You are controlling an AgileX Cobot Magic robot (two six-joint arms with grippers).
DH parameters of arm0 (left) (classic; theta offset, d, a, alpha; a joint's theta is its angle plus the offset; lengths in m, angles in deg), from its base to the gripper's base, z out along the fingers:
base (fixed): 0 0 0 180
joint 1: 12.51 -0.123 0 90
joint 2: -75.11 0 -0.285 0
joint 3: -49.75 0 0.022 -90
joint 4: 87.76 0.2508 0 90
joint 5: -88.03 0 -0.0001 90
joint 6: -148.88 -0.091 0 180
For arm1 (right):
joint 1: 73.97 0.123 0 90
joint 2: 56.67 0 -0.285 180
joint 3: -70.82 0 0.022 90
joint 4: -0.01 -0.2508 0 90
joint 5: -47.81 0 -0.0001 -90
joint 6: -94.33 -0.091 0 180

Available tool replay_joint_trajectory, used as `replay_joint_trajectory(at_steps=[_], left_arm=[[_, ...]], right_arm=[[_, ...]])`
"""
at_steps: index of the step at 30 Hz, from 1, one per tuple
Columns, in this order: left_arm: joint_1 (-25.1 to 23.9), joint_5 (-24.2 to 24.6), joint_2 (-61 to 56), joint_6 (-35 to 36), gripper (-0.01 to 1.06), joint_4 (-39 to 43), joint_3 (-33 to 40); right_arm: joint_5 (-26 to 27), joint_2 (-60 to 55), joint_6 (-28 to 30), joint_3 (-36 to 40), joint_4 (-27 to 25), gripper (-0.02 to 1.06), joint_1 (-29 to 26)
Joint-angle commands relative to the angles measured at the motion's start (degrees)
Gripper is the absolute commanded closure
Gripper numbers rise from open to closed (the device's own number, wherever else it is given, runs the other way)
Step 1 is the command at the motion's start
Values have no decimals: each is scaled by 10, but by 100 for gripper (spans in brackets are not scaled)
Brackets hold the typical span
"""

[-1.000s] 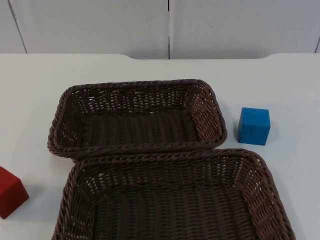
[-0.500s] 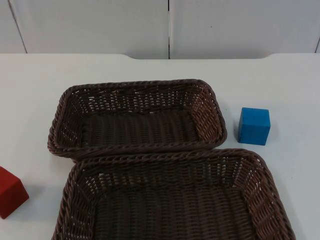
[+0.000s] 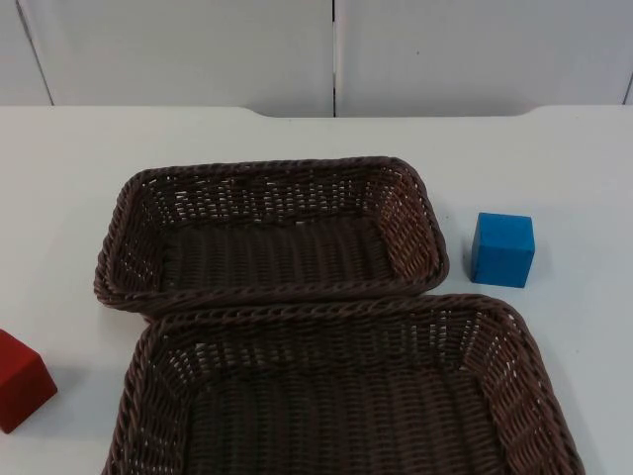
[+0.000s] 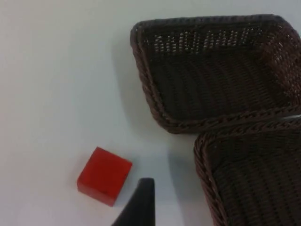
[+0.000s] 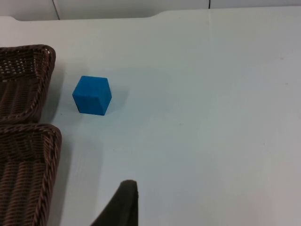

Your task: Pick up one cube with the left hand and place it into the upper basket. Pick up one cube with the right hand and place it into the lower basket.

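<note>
— White counter (image 3: 69, 178) against the grey partition wall (image 3: 178, 49): what sits on it?

— Two dark brown woven baskets, the lower basket (image 3: 346, 396) touching the upper basket (image 3: 272, 233).

— And the cubes?

— Red cube (image 3: 20, 381) left of the lower basket, just ahead of the left tool (image 4: 138, 207). Blue cube (image 3: 502, 249) right of the upper one, well ahead of the right tool (image 5: 122, 205). I cannot tell how either tool's fingers stand.
</note>
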Motion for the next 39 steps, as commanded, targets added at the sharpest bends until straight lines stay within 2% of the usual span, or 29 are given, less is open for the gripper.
replay_joint_trajectory(at_steps=[1,13,19,26,27,31,32,36,39], left_arm=[[3,-18,22,-7,17,-9,-4],[3,-102,218,-52,17,-9,-4],[5,-115,273,-80,17,-21,-12],[62,-136,328,-95,17,-16,-49],[76,-158,341,-95,17,-14,-51],[91,-206,386,-46,17,24,-51],[91,-206,386,-46,17,24,-51],[91,-234,448,42,17,55,-51],[91,-238,470,67,17,68,-51]], right_arm=[[6,1,6,3,-1,-1,-3],[6,1,6,3,-1,-1,-3],[6,1,6,3,-1,-1,-3],[6,1,6,3,-1,-1,-3],[6,1,6,3,-1,-1,-3],[6,1,6,3,-1,-1,-3],[6,1,6,3,-1,-1,-3],[6,1,6,3,-1,-1,-3],[6,1,6,3,-1,-1,-3]])
